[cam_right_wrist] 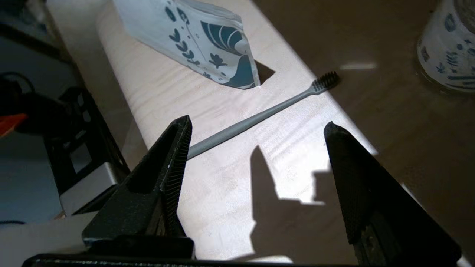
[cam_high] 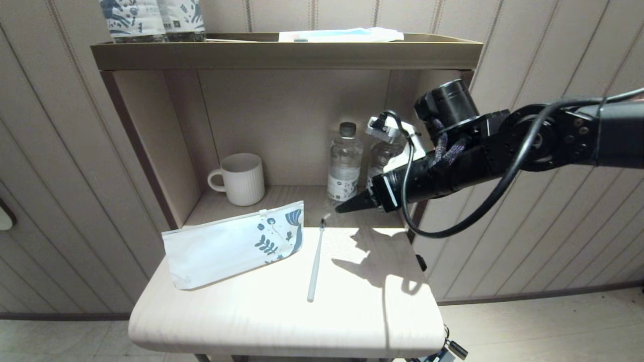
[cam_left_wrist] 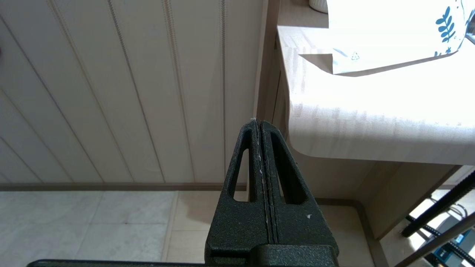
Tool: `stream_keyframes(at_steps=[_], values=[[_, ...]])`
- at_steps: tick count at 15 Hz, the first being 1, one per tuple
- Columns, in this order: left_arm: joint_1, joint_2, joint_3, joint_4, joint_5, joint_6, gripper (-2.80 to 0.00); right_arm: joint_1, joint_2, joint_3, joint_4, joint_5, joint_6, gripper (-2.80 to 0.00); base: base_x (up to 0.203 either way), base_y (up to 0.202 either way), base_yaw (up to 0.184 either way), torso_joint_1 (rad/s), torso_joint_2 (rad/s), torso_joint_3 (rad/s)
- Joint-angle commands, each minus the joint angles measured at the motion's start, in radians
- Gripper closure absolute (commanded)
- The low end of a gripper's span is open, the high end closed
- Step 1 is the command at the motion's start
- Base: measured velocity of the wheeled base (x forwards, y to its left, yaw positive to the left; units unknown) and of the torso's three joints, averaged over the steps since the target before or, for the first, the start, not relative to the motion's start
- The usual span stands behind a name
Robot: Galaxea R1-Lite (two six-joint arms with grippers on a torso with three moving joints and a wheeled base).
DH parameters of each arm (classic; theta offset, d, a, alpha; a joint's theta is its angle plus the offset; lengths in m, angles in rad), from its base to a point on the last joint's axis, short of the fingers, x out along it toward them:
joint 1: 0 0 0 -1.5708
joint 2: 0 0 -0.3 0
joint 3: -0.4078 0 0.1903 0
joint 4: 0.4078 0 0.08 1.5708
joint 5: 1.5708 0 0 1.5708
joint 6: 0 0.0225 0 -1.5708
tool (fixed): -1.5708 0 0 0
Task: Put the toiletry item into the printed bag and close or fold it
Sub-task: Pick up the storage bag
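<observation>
The right hand hovers wide open right of centre; the toothbrush lies mid-frame on the worktop, beside the printed bag; best pinch the handle crosswise, mid-length.

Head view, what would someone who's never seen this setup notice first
The black right gripper reaches in from the right, open, above the shelf near the bristle end of the toothbrush. That pale toothbrush lies alone in bright light, just right of the printed bag, apart from it. Behind stand a ribbed mug and a water bottle; the left gripper hangs shut beside the table, out of view.
</observation>
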Motion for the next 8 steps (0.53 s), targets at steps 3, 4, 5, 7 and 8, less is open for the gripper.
stream_keyframes(at_steps=[3,4,5,7,8], values=[[0.0,0.0,0.0,0.001,0.0,0.001,0.0,-0.057,0.094,-0.011,0.0,0.27,-0.153,-2.8,0.0,0.0,0.0,0.0,0.0,0.0],[0.0,0.0,0.0,0.001,0.0,0.001,0.0,-0.058,0.12,-0.023,-0.001,0.288,-0.179,-2.8,0.0,0.0,0.0,0.0,0.0,0.0],[0.0,0.0,0.0,0.002,0.0,0.001,0.0,-0.056,0.147,-0.044,0.0,0.295,-0.202,-2.8,0.0,0.0,0.0,0.0,0.0,0.0],[0.0,0.0,0.0,0.001,0.0,0.001,0.0,-0.045,0.18,-0.071,0.0,0.298,-0.217,-2.8,0.0,0.0,0.0,0.0,0.0,0.0],[0.0,0.0,0.0,0.001,0.0,0.001,0.0,-0.04,0.18,-0.071,-0.002,0.297,-0.217,-2.8,0.0,0.0,0.0,0.0,0.0,0.0]])
